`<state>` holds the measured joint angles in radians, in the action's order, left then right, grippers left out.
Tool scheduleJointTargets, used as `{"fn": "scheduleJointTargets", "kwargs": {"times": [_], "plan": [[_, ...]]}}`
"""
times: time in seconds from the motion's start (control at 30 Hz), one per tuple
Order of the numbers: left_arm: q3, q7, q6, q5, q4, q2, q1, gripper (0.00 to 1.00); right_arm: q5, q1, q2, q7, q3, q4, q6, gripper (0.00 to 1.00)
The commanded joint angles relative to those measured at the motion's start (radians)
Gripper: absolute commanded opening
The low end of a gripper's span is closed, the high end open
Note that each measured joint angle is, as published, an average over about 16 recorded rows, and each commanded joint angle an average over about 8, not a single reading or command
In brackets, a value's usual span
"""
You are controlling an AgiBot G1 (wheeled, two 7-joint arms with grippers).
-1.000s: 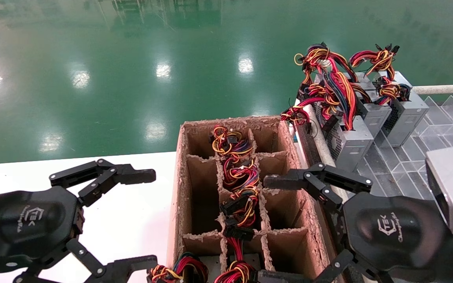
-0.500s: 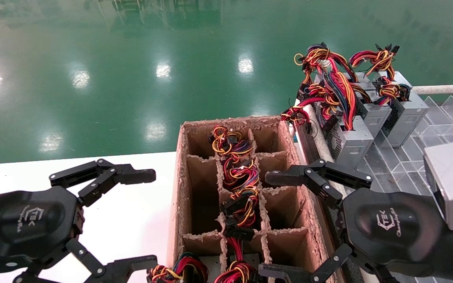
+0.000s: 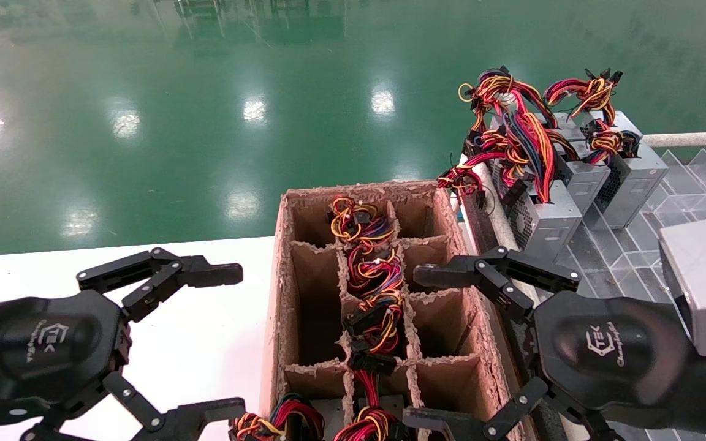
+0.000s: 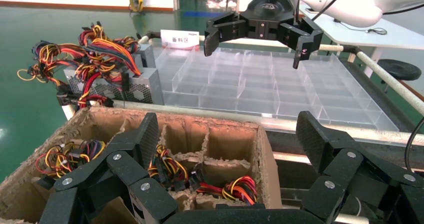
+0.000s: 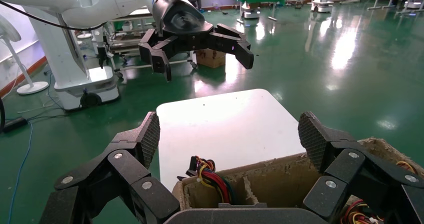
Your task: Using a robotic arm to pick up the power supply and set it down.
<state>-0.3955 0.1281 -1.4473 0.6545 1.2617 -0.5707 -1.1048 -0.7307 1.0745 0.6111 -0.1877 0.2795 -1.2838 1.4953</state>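
Observation:
The power supply [image 3: 543, 223] is a grey metal box with a perforated side, standing at the near end of a row on the clear tray [image 3: 635, 245]. A long loose bunch of red, yellow, blue and black wires [image 3: 527, 144] rises from it. It also shows in the left wrist view, where the power supply [image 4: 107, 86] stands beyond the carton. My right gripper [image 3: 423, 349] is open over the right side of the cardboard carton [image 3: 276, 306], short of the power supply and holding nothing. My left gripper [image 3: 230, 340] hangs open and empty over the white table [image 3: 206, 355].
Two more grey boxes with coiled wire bundles [image 3: 629, 171] stand behind the power supply. The carton's divided cells hold wire bundles [image 3: 377, 275]. The tray's edge rail [image 3: 500, 226] runs between carton and tray. Green floor lies beyond.
My right gripper has shifted slightly forward over the carton's right side, and its lower finger now shows more. The left arm has not moved.

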Motion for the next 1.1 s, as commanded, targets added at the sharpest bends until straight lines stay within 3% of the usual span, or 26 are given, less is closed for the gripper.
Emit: {"fn": "scheduleJointTargets", "kwargs": {"times": [0.03, 1.1], "plan": [[0.000, 0.000, 0.000, 0.000, 0.000, 0.000, 0.000, 1.00, 0.000, 0.000, 0.000, 0.000, 0.000, 0.000, 0.000, 1.00], [0.000, 0.000, 0.000, 0.000, 0.000, 0.000, 0.000, 1.00, -0.002, 0.001, 0.000, 0.001, 0.000, 0.001, -0.001, 1.00]]}}
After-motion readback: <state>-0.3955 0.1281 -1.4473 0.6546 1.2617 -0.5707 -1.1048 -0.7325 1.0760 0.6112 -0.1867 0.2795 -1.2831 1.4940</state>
